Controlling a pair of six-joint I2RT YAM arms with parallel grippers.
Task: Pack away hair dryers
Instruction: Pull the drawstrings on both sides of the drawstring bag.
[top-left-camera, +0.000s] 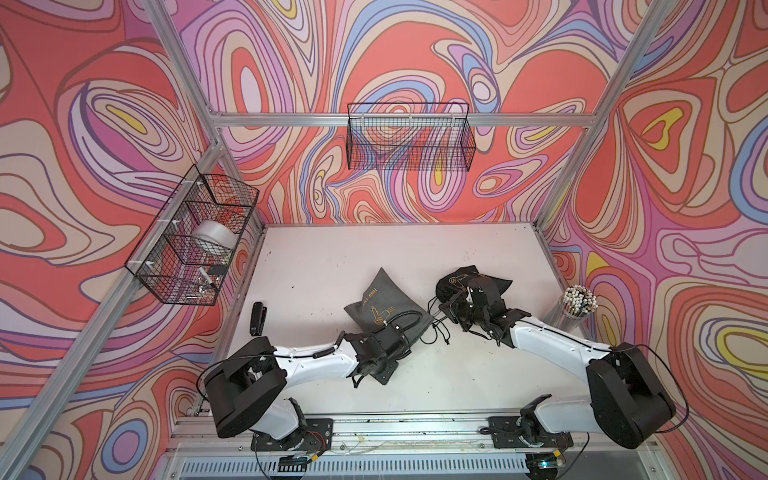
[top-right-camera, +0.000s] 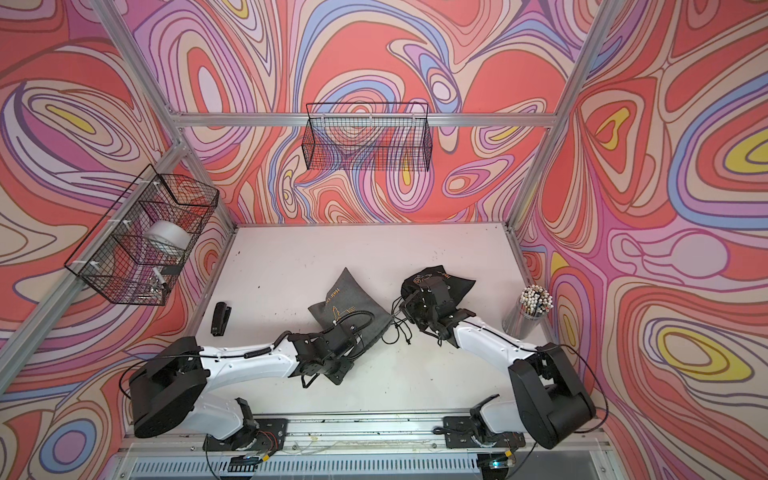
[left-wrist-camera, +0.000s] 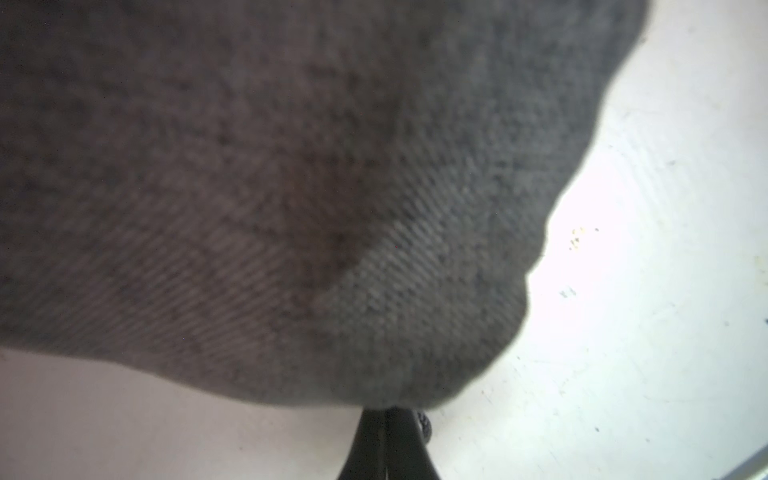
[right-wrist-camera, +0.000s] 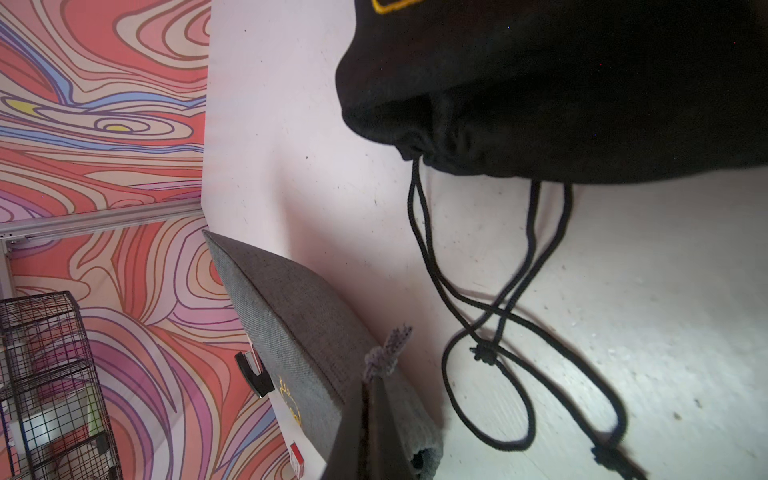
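Observation:
No hair dryers show in any view. A grey drawstring pouch (top-left-camera: 384, 303) with gold print lies in the middle of the white table (top-left-camera: 332, 257). It fills the left wrist view, and my left gripper (left-wrist-camera: 384, 415) is shut on the drawstring at the edge of its fabric (left-wrist-camera: 291, 208). My right gripper (right-wrist-camera: 374, 384) is shut on the frayed end of the grey pouch's drawstring (right-wrist-camera: 388, 349), at the pouch's right corner. A bulging black pouch (top-left-camera: 457, 280) with gold print lies just behind the right wrist. Its mouth (right-wrist-camera: 436, 137) is gathered, and its black cords (right-wrist-camera: 490, 332) trail loose on the table.
A black stapler (top-left-camera: 257, 318) lies at the table's left edge. A clear cup of pens (top-left-camera: 578, 305) stands at the right edge. One wire basket (top-left-camera: 409, 137) hangs on the back wall, and another (top-left-camera: 195, 237), on the left wall, holds a tape roll.

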